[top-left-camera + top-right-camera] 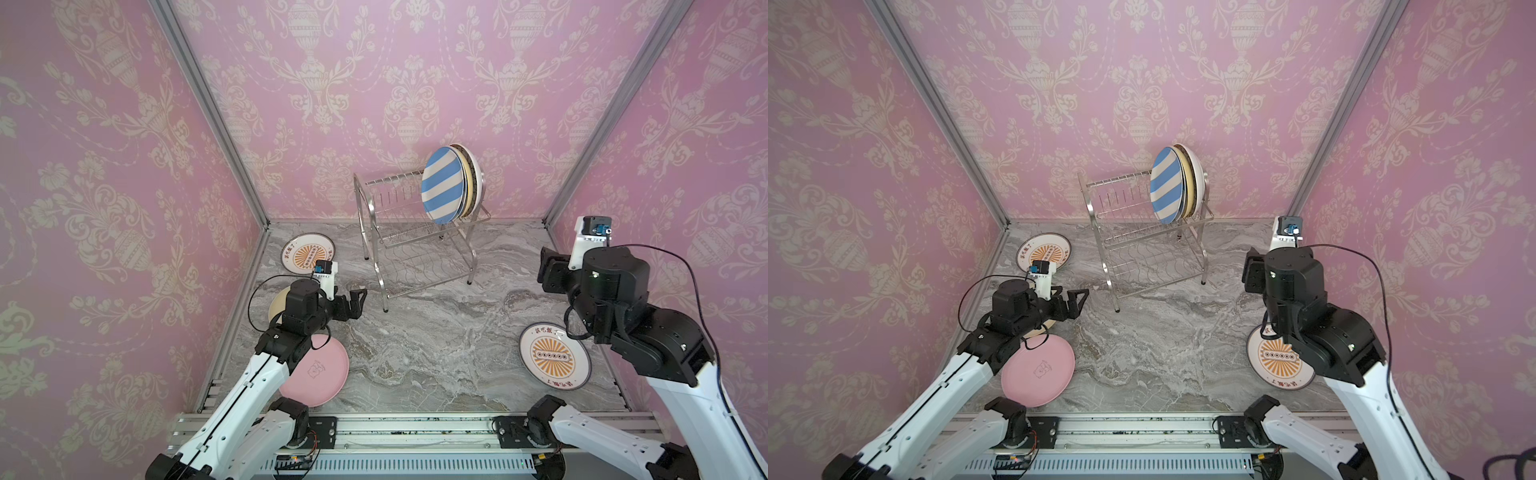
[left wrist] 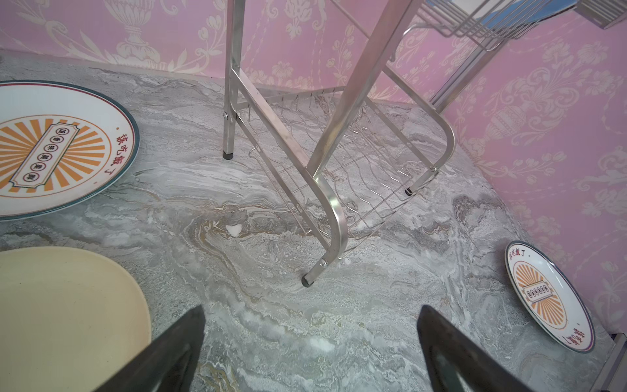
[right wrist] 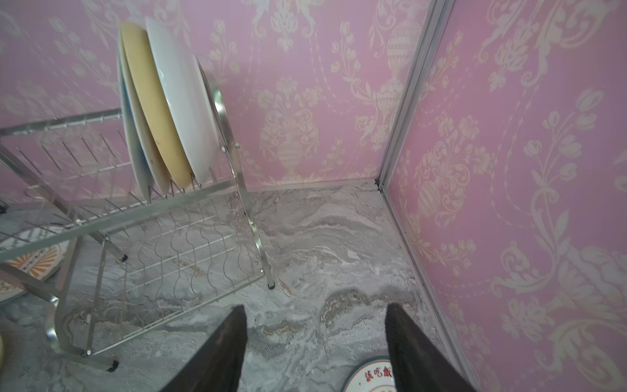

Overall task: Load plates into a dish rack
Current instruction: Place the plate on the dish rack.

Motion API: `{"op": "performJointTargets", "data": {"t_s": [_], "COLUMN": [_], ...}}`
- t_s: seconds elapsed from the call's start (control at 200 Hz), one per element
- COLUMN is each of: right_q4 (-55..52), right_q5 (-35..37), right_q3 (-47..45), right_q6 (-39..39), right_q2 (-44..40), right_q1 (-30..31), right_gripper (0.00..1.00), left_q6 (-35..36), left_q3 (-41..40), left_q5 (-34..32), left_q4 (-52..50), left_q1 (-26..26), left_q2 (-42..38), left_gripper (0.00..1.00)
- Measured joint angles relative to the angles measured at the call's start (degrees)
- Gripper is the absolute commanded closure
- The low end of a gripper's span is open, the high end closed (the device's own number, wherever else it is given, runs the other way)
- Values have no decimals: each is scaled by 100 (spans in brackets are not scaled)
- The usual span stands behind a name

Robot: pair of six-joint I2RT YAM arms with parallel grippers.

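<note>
The place is a robot test cell dressed up as a home, not a real kitchen; its walls are flat panels of pink damask wallpaper [image 1: 411,83] held in bare aluminium posts [image 1: 208,112]; the counter [image 1: 436,345] is a grey marble-print sheet; a left arm [image 1: 249,386] and a right arm [image 1: 685,399] rise from a metal rail [image 1: 415,428] along its near edge; a chrome dish rack [image 1: 415,249] and dinner plates [image 1: 442,185] give the kitchen touch.
</note>
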Motion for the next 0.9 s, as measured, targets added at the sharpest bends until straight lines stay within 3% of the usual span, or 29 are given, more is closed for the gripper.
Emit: {"op": "performJointTargets", "data": {"t_s": [0.215, 0.515, 0.706, 0.901], "right_q4": [-299, -83, 479, 960], "right_q5": [-599, -1447, -2310, -2951], "right_q3": [-1873, -3318, -4325, -4688], "right_q6": [1073, 1978, 2140, 2138], "right_q2": [-310, -391, -72, 68], "right_q1": [-361, -1344, -2308, -2879], "right_gripper": [31, 29, 27, 26], "left_q6": [-87, -302, -551, -671], "left_q3": [-52, -328, -577, -586], "left_q5": [-13, -13, 37, 164], "left_q4": [-74, -101, 13, 227], "left_q1": [0, 0, 0, -2], "left_q2": [-227, -282, -264, -37], "left_gripper": [1, 1, 1, 1]}}
